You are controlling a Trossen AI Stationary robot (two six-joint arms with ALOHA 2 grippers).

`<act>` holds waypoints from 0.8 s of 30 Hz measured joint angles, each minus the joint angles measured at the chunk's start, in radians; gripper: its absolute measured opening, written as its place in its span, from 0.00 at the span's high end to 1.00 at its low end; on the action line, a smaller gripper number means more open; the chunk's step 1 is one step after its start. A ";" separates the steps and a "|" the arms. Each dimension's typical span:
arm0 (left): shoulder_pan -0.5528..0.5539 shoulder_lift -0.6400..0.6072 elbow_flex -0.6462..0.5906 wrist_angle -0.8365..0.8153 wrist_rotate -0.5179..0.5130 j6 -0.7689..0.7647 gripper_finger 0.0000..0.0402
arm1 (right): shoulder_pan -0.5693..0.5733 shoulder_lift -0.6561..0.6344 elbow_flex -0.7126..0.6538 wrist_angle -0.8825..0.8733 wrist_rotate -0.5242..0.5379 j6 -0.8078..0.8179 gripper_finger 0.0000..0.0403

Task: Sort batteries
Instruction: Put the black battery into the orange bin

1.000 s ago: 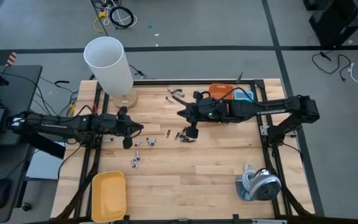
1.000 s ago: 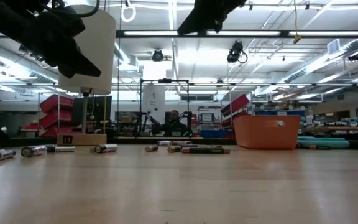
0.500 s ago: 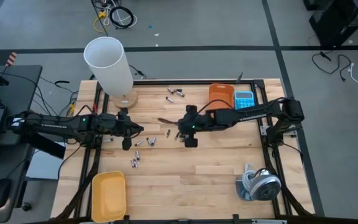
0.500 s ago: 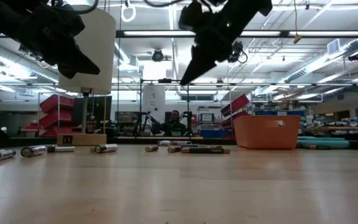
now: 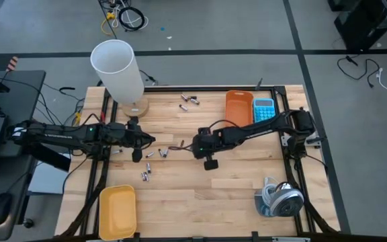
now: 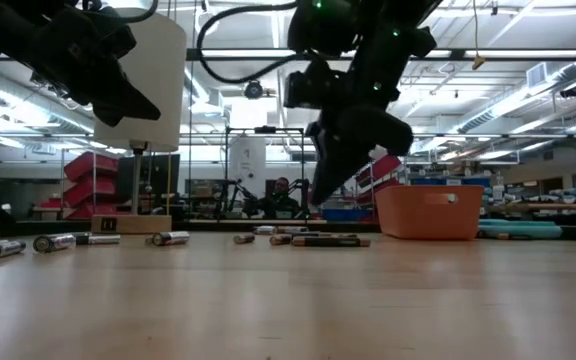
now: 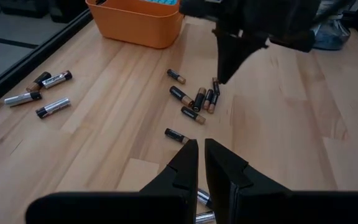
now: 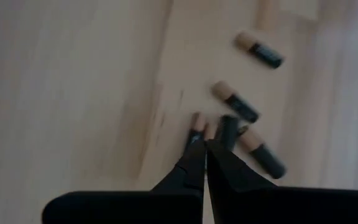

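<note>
On the wooden bench (image 5: 234,195), the largest thing is the white cylinder (image 5: 117,70) standing at the far left corner, then the orange bin (image 5: 238,107) with a blue calculator (image 5: 264,107) just beside it at the far right, and a yellow tray (image 5: 117,210) at the near left edge. Both arms reach in toward the middle. The right gripper (image 5: 195,145) hangs tip-down directly over a small cluster of dark batteries (image 7: 199,99), its fingers (image 8: 199,163) pressed together and holding nothing; the cells lie just under and slightly beyond the tips, most of them side by side with their long axes at mixed angles, one more lying apart. Of the two arms, this one is plainly the nearer to that cluster, so I judge the coming pick is its own, and the fingers would need to part and straddle one cell across its short side. The left gripper (image 5: 138,155) hovers over the left half of the bench, fingers (image 7: 185,163) nearly shut with only a thin gap and nothing between them; a lone dark cell (image 7: 176,135) lies just ahead of them. Other batteries are scattered further: silvery ones (image 5: 190,101) near the far edge and a few (image 5: 145,174) near the left arm. Beyond the bench, the low view shows a lit workshop with shelving.
</note>
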 joint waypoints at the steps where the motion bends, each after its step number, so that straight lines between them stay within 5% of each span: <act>1: 0.000 0.000 0.000 0.000 0.000 0.000 0.92 | 0.003 0.002 0.000 -0.014 0.000 -0.007 0.98; 24: 0.000 0.000 0.000 0.003 -0.020 0.006 0.92 | 0.011 0.081 -0.016 0.069 0.007 0.036 0.82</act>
